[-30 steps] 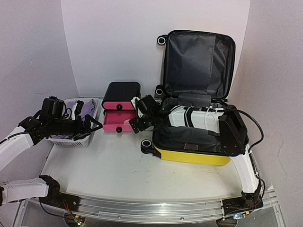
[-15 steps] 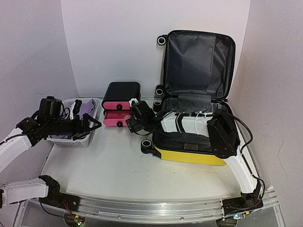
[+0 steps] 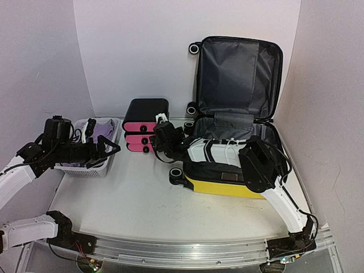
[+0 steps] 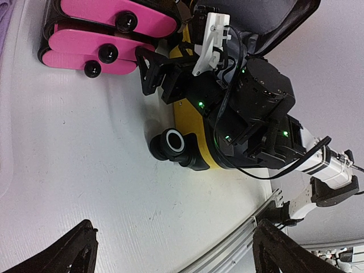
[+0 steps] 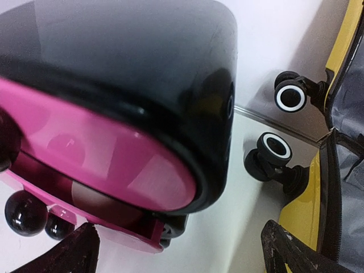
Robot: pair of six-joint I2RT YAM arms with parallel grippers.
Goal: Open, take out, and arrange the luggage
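- Suitcase (image 3: 224,186): open at right of table (image 3: 131,205), lid upright, yellow base flat.
- Right gripper (image 3: 160,136): spread wide, empty; just left of suitcase, at drawer box (image 3: 147,107), possibly touching.
- Left gripper (image 3: 107,149): spread wide, empty; by basket (image 3: 85,169), well apart from suitcase.

yellow luggage (image 3: 227,187) with dark grey lining (image 3: 239,74), black-and-pink drawer box (image 3: 146,108), white basket (image 3: 85,169)
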